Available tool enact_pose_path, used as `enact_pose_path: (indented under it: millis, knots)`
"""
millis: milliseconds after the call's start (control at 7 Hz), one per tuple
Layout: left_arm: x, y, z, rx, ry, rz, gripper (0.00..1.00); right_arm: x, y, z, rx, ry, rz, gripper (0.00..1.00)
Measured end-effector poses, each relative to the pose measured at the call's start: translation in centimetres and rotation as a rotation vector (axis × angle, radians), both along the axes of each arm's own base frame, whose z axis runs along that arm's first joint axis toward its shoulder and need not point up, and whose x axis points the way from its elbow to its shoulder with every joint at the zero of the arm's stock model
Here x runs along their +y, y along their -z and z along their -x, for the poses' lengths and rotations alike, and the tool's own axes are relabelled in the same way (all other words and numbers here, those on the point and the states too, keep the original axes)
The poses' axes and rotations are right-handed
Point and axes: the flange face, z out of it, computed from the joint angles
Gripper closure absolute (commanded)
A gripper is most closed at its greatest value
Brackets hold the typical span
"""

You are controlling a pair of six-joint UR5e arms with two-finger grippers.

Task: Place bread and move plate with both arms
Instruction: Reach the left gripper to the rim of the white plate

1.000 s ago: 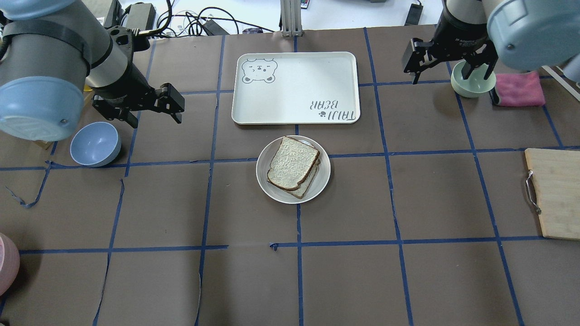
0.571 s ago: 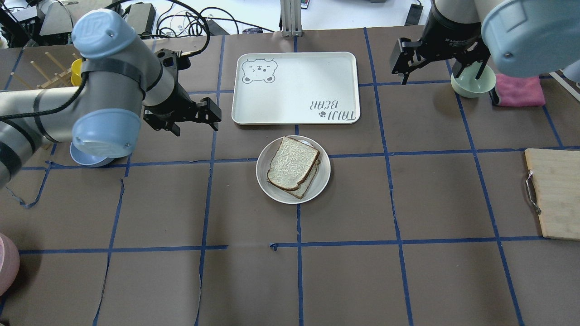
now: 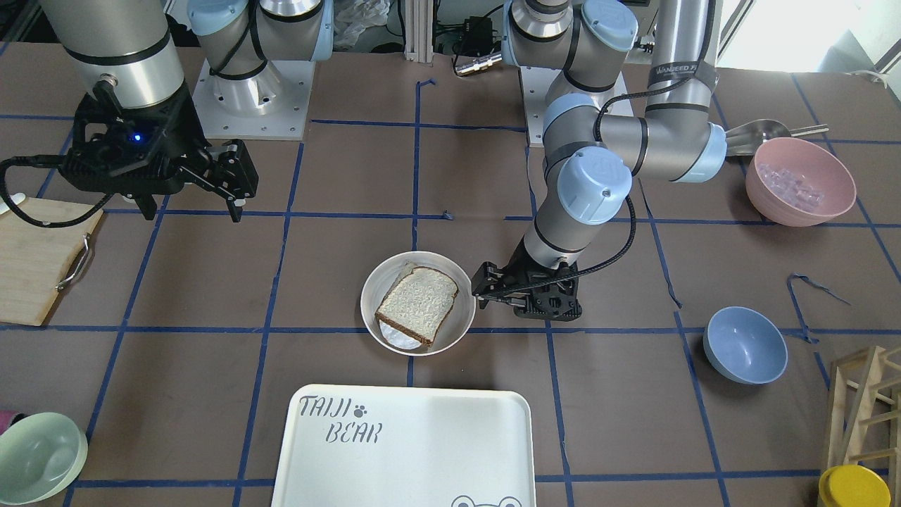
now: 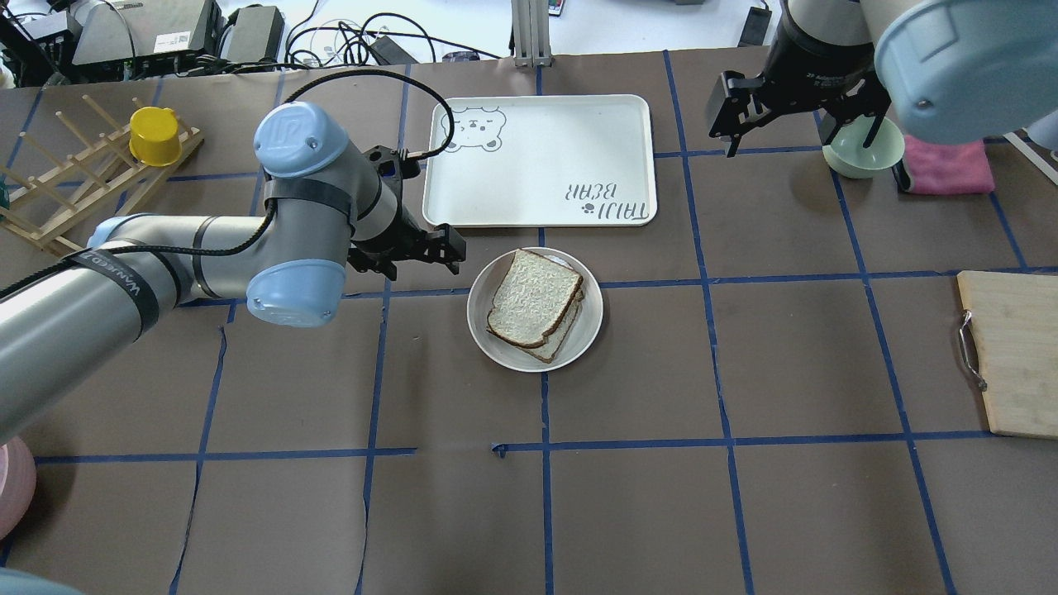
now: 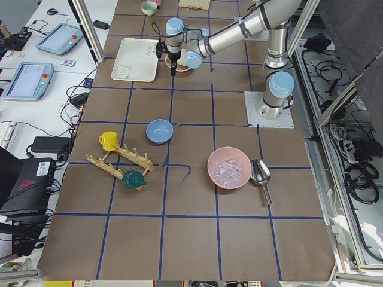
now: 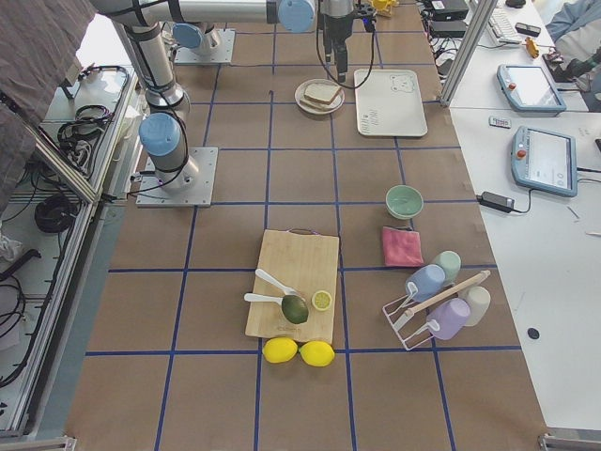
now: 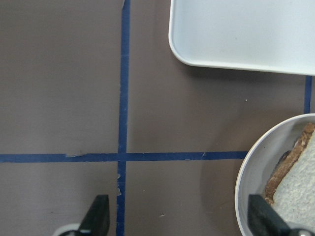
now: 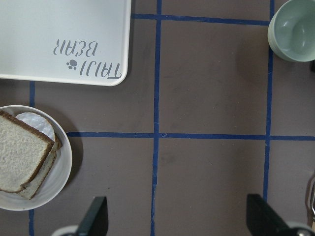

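The round off-white plate (image 4: 579, 335) sits mid-table just in front of the tray. On it lies the bread (image 4: 533, 296), two stacked pale slices with dark crust, over a pale round piece. My left gripper (image 4: 421, 261) is open and empty, low over the table just left of the plate; one fingertip is near the rim. In the left wrist view the plate rim (image 7: 244, 194) and bread crust (image 7: 290, 164) show at lower right. My right gripper (image 4: 793, 124) is open and empty, high over the far right, near the green bowl; its wrist view shows the plate (image 8: 64, 162) and bread (image 8: 22, 147).
The white "TAIJI BEAR" tray (image 4: 537, 157) lies behind the plate. A pale green bowl (image 4: 864, 149) and a pink cloth (image 4: 946, 161) are at the far right, a wooden board (image 4: 1012, 364) at the right edge. A blue bowl (image 3: 745, 345), a pink bowl (image 3: 799, 179) and a wooden rack (image 4: 83, 178) stand on the left.
My left arm has swung right and forward, carrying its open gripper from near the blue bowl to beside the plate. My right gripper has shifted slightly left. Plate and bread have not moved.
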Motion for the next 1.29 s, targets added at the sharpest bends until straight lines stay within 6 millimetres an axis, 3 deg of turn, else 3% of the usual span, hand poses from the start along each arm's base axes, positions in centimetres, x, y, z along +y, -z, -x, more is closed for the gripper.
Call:
enact_pose_path:
  millis: [429, 714, 857, 1286]
  knots:
    - [0.7, 4.1, 3.1, -0.002, 0.028, -0.055, 0.24, -0.2, 0.2, -0.1, -0.032, -0.007, 0.000, 0.00]
    - [1.0, 5.1, 3.8, -0.004, 0.027, -0.073, 0.93, -0.2, 0.2, 0.0, -0.033, -0.003, 0.003, 0.00]
    - [0.9, 5.0, 3.9, -0.004, 0.033, -0.069, 1.00, -0.1, 0.3, -0.1, -0.033, -0.002, -0.001, 0.00]
    - [0.7, 4.7, 4.0, -0.001, 0.026, -0.063, 1.00, -0.1, 0.4, -0.2, -0.032, 0.000, -0.008, 0.00]
